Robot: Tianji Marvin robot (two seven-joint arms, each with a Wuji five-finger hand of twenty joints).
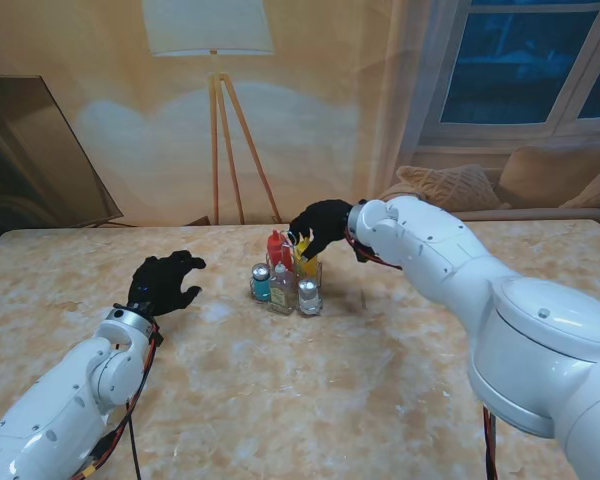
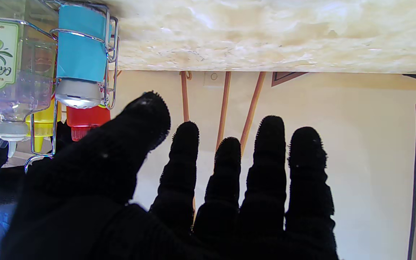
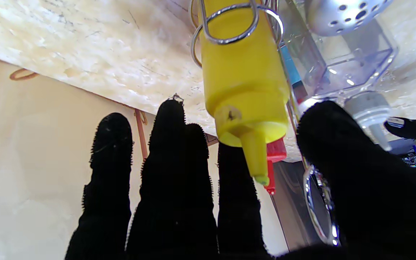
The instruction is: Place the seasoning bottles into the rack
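A wire rack (image 1: pixel 292 298) stands mid-table holding a red squeeze bottle (image 1: pixel 277 248), a yellow squeeze bottle (image 1: pixel 308 264), a blue-labelled shaker (image 1: pixel 261 283), an olive oil bottle (image 1: pixel 281 285) and a clear shaker (image 1: pixel 309 293). My right hand (image 1: pixel 320 225) hovers at the yellow bottle's top. In the right wrist view the yellow bottle (image 3: pixel 244 90) sits inside a rack ring (image 3: pixel 229 21), between my spread fingers (image 3: pixel 173 173) and thumb, which do not grip it. My left hand (image 1: pixel 165 283) floats open left of the rack, fingers (image 2: pixel 271 173) apart, holding nothing.
The marble table (image 1: pixel 360 400) stretches toward me from the rack. Its far edge (image 1: pixel 180 230) runs just behind the rack. A floor lamp (image 1: pixel 220 130), a dark screen (image 1: pixel 30 150) and a sofa (image 1: pixel 540 180) stand beyond the table.
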